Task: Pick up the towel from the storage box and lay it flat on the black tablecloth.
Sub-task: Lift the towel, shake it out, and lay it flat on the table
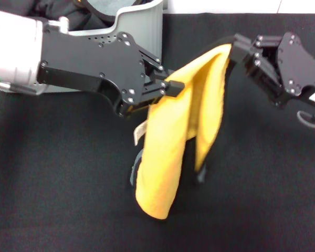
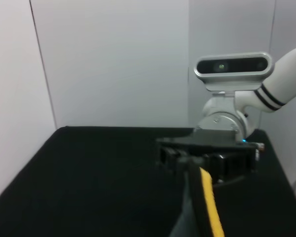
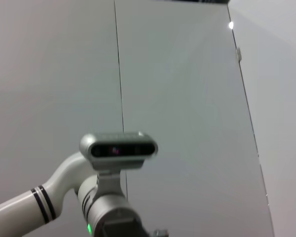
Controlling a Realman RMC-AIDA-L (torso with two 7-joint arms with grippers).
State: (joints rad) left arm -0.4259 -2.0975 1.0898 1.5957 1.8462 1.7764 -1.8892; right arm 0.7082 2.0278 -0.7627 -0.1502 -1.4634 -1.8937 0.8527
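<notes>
The towel (image 1: 178,142) hung doubled between both hands, clear of the storage box (image 1: 139,23) behind the left hand (image 1: 165,86), its low fold near the black tablecloth (image 1: 52,184). The left hand clenched one top edge; the right hand (image 1: 240,52) pinched the other. Lowered like this, it would likely land folded or slip free. Only the left wrist view showed the towel's dark trim edge-on; the right wrist view showed walls and the left arm with its camera.
</notes>
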